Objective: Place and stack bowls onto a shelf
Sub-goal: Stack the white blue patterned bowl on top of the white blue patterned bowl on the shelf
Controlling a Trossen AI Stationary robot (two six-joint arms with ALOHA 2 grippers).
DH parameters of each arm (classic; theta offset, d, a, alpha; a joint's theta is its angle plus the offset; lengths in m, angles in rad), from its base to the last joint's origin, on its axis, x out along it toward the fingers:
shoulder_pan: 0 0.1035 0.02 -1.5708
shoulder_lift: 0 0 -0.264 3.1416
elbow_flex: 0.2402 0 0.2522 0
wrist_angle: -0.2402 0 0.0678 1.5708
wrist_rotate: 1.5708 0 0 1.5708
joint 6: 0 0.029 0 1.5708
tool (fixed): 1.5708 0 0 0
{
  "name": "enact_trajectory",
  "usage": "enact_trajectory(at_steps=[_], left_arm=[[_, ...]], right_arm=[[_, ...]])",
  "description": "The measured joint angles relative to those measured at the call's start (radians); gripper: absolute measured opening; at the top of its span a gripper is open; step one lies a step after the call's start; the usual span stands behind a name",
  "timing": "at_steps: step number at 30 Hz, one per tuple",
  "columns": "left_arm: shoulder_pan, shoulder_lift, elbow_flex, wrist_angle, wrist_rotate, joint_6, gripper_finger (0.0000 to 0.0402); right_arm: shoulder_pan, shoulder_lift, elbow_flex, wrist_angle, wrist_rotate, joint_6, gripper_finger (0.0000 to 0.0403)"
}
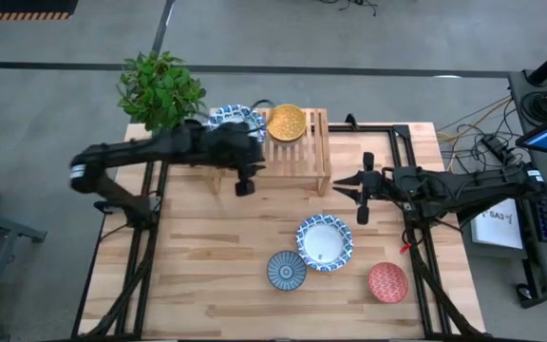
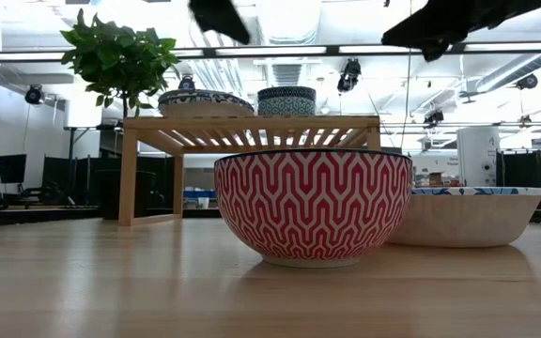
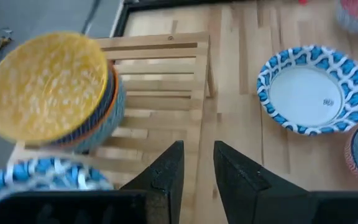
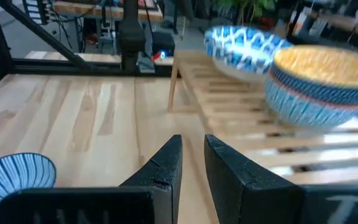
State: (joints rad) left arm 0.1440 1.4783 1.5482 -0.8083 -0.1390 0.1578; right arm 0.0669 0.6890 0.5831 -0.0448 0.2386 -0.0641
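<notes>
The light-wood shelf [image 1: 299, 144] stands at the table's far middle. On its slatted top sit a wide blue-rimmed white bowl [image 1: 235, 119] and a yellow bowl [image 1: 287, 123] nested on other small bowls [image 3: 98, 127]. A wide white bowl [image 1: 325, 241], a blue-grey bowl [image 1: 286, 270] and a red bowl [image 1: 387, 282] rest on the table. My left gripper [image 1: 245, 182] hovers just in front of the shelf's left part, its fingers [image 3: 166, 174] close together and empty. My right gripper [image 1: 349, 188] hovers right of the shelf, shut and empty.
A potted plant [image 1: 160, 88] stands at the far left corner left of the shelf. The near left part of the plank tabletop [image 1: 198, 275] is bare wood. In the low view the red bowl [image 2: 313, 207] stands nearest, with the wide white bowl [image 2: 477, 214] behind it.
</notes>
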Motion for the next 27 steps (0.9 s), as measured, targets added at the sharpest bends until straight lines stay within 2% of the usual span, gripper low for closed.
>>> enact_trajectory(at_steps=[5, 9, 15, 18, 22, 27], left_arm=[[0.0, -0.218, -0.304, 0.202, -0.01, -0.073, 0.007], [0.0, -0.385, -0.477, 0.347, -0.031, -0.088, 0.007], [-0.001, -0.613, -0.634, 0.529, -0.034, -0.048, 0.007], [0.0, -0.712, -0.683, 0.559, -0.035, -0.015, 0.007], [0.0, -0.826, -0.743, 0.564, -0.035, -0.007, 0.007], [0.0, -0.938, -0.845, 0.567, -0.035, -0.008, 0.007]], right_arm=[[0.0, 0.09, 0.0, 0.001, 0.0, 0.141, 0.0057], [0.0, 0.19, 0.0, 0.038, -0.002, 0.275, 0.0057], [0.008, 0.348, 0.081, 0.04, -0.016, 0.414, 0.0057], [0.007, 0.428, 0.169, 0.012, -0.073, 0.424, 0.0057], [0.01, 0.534, 0.334, -0.145, -0.117, 0.447, 0.0057], [0.019, 0.68, 0.581, -0.54, -0.117, 0.528, 0.0057]])
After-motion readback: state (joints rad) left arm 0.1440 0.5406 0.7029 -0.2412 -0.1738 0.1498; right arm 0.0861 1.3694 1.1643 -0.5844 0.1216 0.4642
